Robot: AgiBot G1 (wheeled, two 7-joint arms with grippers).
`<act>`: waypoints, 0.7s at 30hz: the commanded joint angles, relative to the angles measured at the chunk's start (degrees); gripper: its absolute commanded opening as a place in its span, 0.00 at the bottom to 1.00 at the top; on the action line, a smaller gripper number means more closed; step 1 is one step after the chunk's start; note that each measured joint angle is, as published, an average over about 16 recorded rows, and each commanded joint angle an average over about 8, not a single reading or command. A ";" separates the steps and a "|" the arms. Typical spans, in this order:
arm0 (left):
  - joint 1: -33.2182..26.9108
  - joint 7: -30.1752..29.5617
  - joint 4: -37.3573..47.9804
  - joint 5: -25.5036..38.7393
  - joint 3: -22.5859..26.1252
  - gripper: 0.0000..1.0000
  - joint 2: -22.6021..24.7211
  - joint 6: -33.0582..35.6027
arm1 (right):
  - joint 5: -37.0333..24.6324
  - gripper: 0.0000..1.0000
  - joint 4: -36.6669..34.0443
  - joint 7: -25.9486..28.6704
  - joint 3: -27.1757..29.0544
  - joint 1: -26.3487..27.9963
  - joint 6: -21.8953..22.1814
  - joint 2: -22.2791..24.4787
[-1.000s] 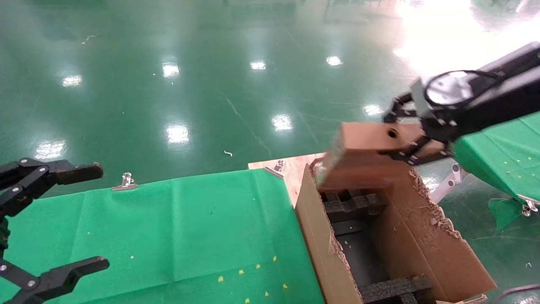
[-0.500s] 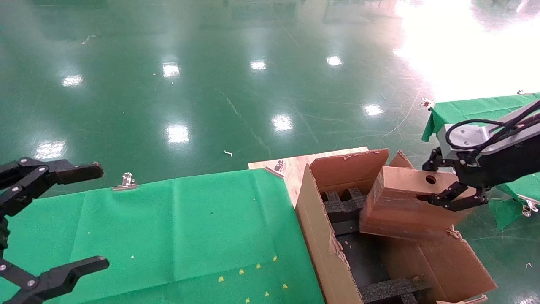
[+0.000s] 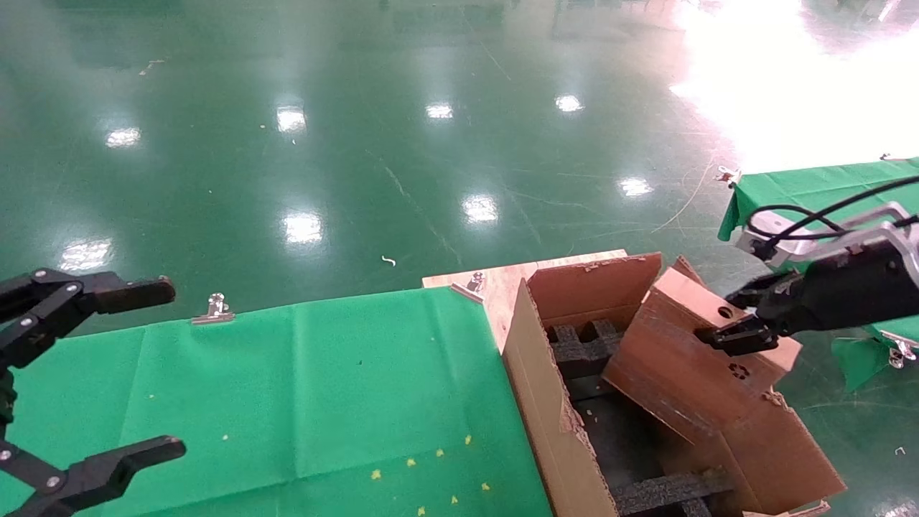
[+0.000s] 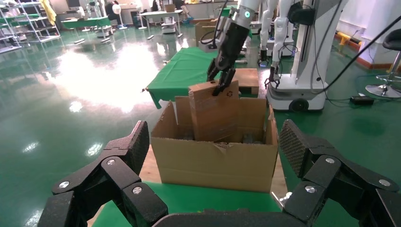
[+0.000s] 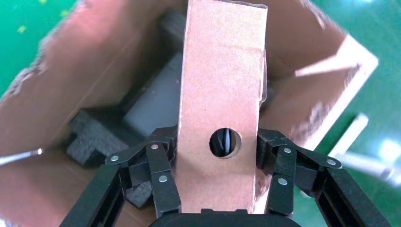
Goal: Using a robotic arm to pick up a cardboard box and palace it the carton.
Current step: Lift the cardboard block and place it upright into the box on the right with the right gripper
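Note:
The robotic arm's right gripper [image 3: 739, 332] is shut on the top end of the cardboard box [image 3: 682, 359], gripping its two broad faces. The box is tilted, its lower end down inside the carton [image 3: 546, 409] and leaning toward the carton's right wall. In the right wrist view the gripper [image 5: 218, 142] clamps the box [image 5: 222, 75] beside a round hole, above the carton [image 5: 71, 80]. The left wrist view shows the box [image 4: 213, 113] sticking out of the carton [image 4: 213, 163]. My left gripper [image 3: 169, 370] is open and empty at the near left.
Black foam dividers [image 3: 581, 345] line the carton. It stands on a wooden board [image 3: 495, 287] at the right end of the green-clothed table [image 3: 287, 395]. A metal clip [image 3: 213, 309] holds the cloth edge. Another green table [image 3: 804, 183] stands to the right.
The right gripper has carried the box down from above the carton's far end, toward me and to the right. The box has tipped and its lower end has gone into the carton. The left arm is still.

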 commanded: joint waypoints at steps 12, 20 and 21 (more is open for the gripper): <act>0.00 0.01 0.01 -0.02 0.01 1.00 -0.01 -0.01 | -0.39 0.00 14.74 18.57 -0.88 -0.68 11.04 10.00; 0.00 0.01 0.02 -0.02 0.01 1.00 0.00 -0.02 | -0.56 0.00 14.54 18.17 -0.89 -0.63 11.01 9.74; 0.00 0.01 0.02 -0.02 0.01 1.00 0.00 -0.02 | -0.58 0.00 14.42 18.11 -0.89 -0.66 10.98 9.62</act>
